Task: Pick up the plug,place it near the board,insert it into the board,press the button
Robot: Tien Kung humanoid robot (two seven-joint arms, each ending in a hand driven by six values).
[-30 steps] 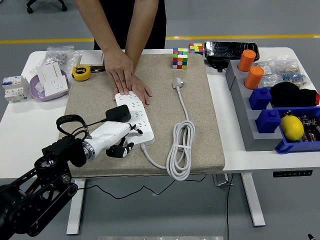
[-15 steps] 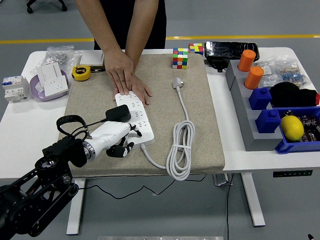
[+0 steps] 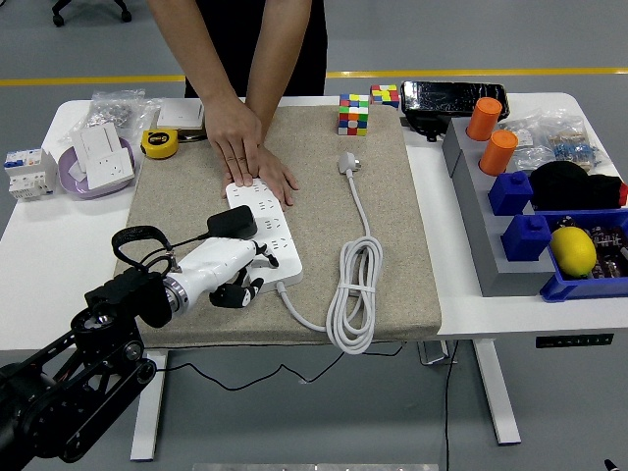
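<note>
A white power strip [image 3: 271,214] lies on the beige mat [image 3: 402,226], running from the person's hands toward me. A black plug [image 3: 233,223] sits on the strip's near half, its thin black cable trailing left. My left hand [image 3: 241,282], white-shelled with black fingers, rests at the strip's near end, just below the black plug. Its fingers are curled with nothing held between them. The person's two hands [image 3: 243,149] press flat on the strip's far end. The strip's own white cord [image 3: 355,294] lies coiled to the right and ends in a white plug [image 3: 347,162].
Two colour cubes [image 3: 354,113] stand at the mat's far edge. A yellow tape measure [image 3: 159,143], a purple bowl [image 3: 90,175] and a breaker [image 3: 27,172] sit at the left. Grey and blue bins [image 3: 525,235] with orange cups [image 3: 484,118] and a lemon [image 3: 574,250] fill the right.
</note>
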